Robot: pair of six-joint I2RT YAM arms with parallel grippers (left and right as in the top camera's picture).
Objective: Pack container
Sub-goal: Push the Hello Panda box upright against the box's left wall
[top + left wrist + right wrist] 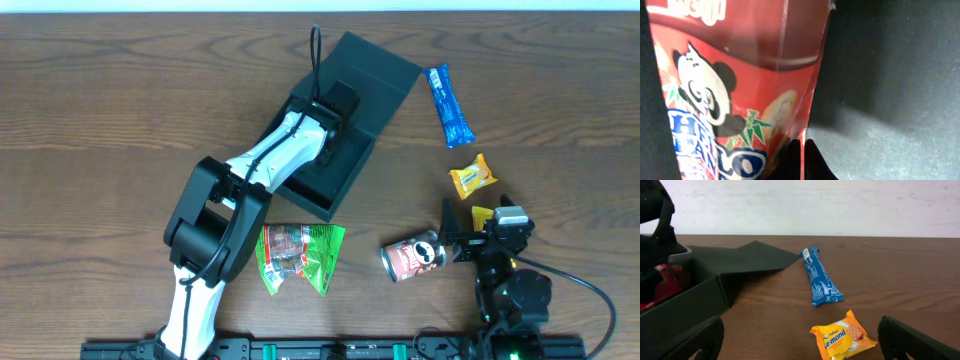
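Container sits lid-open mid-tabletop so left tool, pinching the red panda snack packet, can seat it inside, while right tool hangs spread wide, empty.

Overhead straight down; left wrist close, perhaps inside container; right low, facing it.
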